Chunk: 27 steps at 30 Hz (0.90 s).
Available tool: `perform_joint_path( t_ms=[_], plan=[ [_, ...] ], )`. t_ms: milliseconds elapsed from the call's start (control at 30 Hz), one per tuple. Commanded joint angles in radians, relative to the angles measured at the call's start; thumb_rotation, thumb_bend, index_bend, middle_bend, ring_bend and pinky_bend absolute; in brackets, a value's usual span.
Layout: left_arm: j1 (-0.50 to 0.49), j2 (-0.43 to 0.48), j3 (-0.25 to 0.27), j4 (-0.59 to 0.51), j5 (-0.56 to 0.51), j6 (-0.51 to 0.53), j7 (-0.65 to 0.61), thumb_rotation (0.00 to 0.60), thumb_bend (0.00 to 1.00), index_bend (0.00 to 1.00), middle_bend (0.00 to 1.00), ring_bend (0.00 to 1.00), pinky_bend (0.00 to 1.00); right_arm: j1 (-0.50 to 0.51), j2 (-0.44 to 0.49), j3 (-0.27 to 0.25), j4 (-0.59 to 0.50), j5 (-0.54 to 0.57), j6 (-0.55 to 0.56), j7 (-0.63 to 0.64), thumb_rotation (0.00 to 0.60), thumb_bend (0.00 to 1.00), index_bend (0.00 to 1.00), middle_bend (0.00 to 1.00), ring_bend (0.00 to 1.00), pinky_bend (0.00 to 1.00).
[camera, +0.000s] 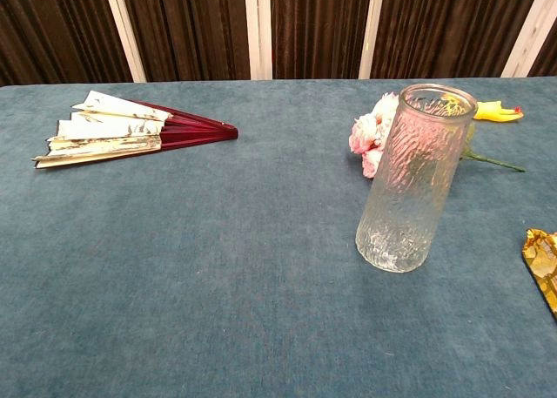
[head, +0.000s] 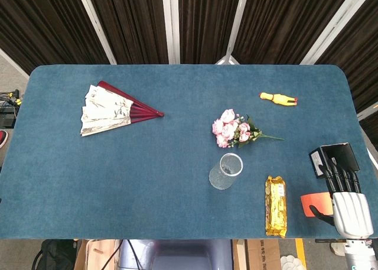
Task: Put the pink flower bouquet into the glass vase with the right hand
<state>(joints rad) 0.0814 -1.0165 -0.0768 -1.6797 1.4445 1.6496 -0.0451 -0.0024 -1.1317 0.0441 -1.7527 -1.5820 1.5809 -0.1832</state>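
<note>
On the blue felt table point(head: 147, 181), nothing was done yet: the pink flower bouquet point(head: 233, 129) lay flat just beyond the upright, empty ribbed glass vase point(head: 226, 171). My right hand point(head: 349, 200) hovered well apart, fingers extended, empty.

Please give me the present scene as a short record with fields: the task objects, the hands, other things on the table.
bouquet: pink flower bouquet lying on its side on the blue table, not held
vase: ribbed clear glass vase upright, empty, just in front of the bouquet
right hand: right hand at the table's right edge, holding nothing
left hand: not in view
others: folding paper fan, yellow rubber chicken, golden snack packet
</note>
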Motion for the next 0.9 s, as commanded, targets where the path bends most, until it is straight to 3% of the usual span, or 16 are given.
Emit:
perform_joint_path(
  t_ms=[33,900],
  plan=[
    [-0.001,0.000,0.000,-0.001,-0.001,-0.002,0.001,0.600,0.25,0.08,0.00,0.00,0.02,-0.001,0.000,-0.002,0.001,-0.001,0.000,-0.002,0.600,0.02,0.12,0.05,0.01,0.00],
    [0.000,-0.005,-0.004,-0.003,-0.009,0.002,0.019,0.600,0.25,0.08,0.00,0.00,0.02,0.008,0.000,-0.008,-0.009,0.000,-0.023,0.008,0.600,0.02,0.12,0.05,0.01,0.00]
  ],
)
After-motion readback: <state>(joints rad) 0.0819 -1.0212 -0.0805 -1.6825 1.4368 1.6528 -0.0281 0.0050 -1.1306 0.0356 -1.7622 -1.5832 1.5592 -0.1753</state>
